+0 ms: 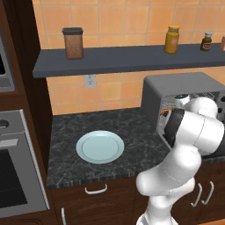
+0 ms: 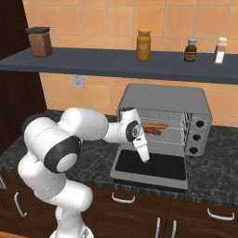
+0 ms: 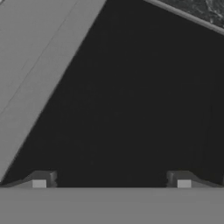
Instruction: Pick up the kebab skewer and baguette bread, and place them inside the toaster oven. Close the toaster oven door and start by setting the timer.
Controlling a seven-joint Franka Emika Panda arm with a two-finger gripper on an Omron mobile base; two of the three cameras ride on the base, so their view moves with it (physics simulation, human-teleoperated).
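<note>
the toaster oven (image 2: 163,100) stands on the dark counter (image 1: 88,125) with its door (image 2: 153,165) dropped flat in front; the baguette (image 2: 155,125) and skewer (image 2: 154,132) lie on the wire rack inside; the gripper (image 2: 145,159) hangs just over the door's dark glass, jaws spread wide and holding nothing; a pale blue plate (image 1: 99,146) sits bare to the left.
</note>
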